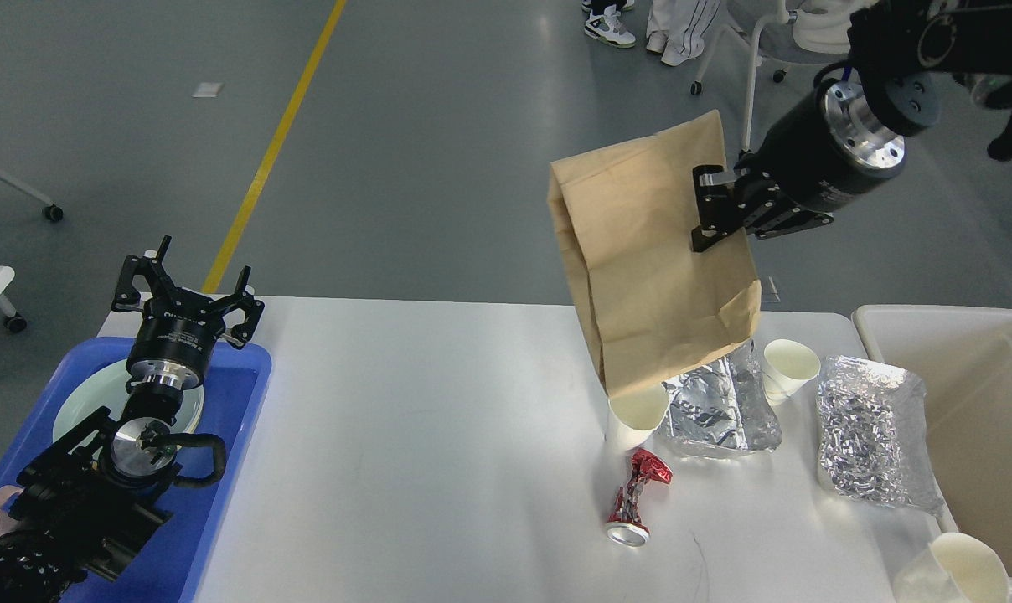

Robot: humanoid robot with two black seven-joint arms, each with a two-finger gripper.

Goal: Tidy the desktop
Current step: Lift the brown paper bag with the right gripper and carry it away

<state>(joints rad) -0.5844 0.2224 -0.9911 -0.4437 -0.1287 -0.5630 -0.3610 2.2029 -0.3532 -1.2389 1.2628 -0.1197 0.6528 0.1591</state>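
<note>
The white desktop (422,435) spans the view. My right gripper (707,213) is shut on the edge of a brown paper bag (640,260), which hangs tilted in the air above the table's right part. Under it stand a white paper cup (636,416), a foil bag (720,406) and a second paper cup (789,368). A crushed red can (636,498) lies in front of them. Another foil bag (870,431) lies at the right. My left gripper (183,289) is open and empty above the blue tray (229,402).
A cream bin (967,368) stands at the table's right edge, with a paper cup (967,565) in a clear wrapper at its front corner. A pale plate (87,402) lies in the blue tray. A chair (799,42) and people's legs are on the floor behind.
</note>
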